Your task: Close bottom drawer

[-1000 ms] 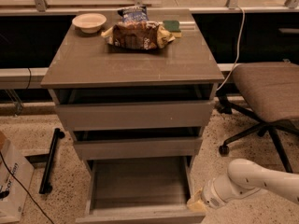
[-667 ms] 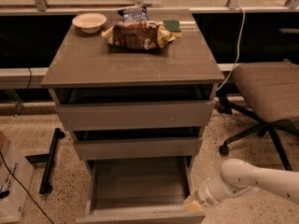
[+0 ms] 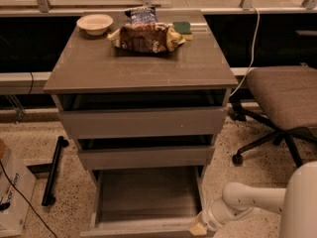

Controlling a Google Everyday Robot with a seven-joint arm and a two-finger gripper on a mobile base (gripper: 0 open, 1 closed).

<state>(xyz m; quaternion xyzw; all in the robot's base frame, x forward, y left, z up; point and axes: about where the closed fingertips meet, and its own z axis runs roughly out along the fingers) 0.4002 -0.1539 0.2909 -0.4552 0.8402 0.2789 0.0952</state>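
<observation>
Shallow, handleless grey-brown bottom drawer (image 3: 147,195) standing well out at the foot of the grey-brown cabinet (image 3: 143,68), front edge running left to right. Pale gripper (image 3: 200,226) low at its front right corner, seemingly touching; spread or pressed together, cannot tell. Probably needs pushing straight inward.

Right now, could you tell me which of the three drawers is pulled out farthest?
The bottom drawer, the lowest and narrowest: its floor shows, while the top drawer and middle drawer show only dark gaps above their fronts. The gripper is at its front corner.
</observation>
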